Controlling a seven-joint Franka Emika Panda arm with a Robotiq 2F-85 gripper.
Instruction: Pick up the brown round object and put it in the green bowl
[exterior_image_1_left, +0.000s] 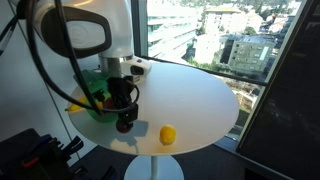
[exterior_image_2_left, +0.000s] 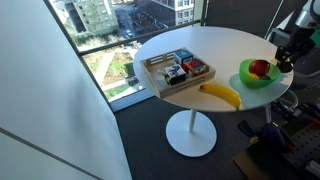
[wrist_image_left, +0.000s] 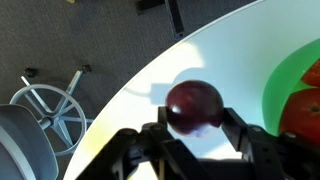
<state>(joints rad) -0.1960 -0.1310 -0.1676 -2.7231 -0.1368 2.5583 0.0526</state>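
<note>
The arm (exterior_image_1_left: 85, 30) is fat and rounded, glossy white shells with a dark oval panel on its side, and black cables (exterior_image_1_left: 40, 62) loop off it. Lower down comes a pale grey collar, then the gripper (exterior_image_1_left: 123, 118) — matte black throughout, with blocky fingers (wrist_image_left: 255, 145).

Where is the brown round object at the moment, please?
In the wrist view, the brown round object is gripped in the claw near the table edge, with the green bowl close on the picture's right.
</note>
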